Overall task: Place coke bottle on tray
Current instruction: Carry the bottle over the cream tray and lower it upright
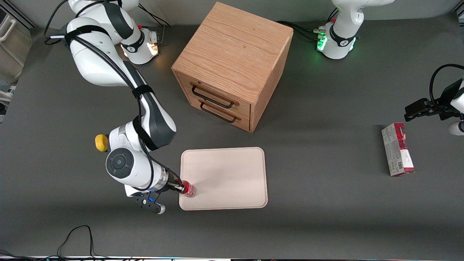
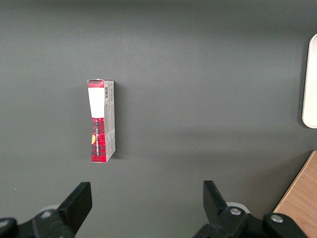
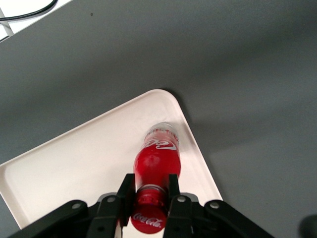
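Item: coke bottle (image 3: pixel 157 153). I am holding it in my gripper (image 3: pixel 149 198), fingers clamped on the neck just under the red cap, over the tray (image 1: pixel 232 174) at the corner nearest the front camera on my working arm's end. Its clear base is sitting close to the rim; whether it is touching the tray floor I cannot tell.

Handling: I am judging it best to lower straight, keep the bottle upright, and let go only once the base is flat, slightly inward from the rim.

Surface: dark grey table (image 1: pixel 326 210), matte. Wooden cabinet (image 1: pixel 232 65) standing farther from the camera than the tray; red-and-grey carton (image 1: pixel 397 149) toward the parked arm's end; yellow object (image 1: pixel 101 142) beside my arm.
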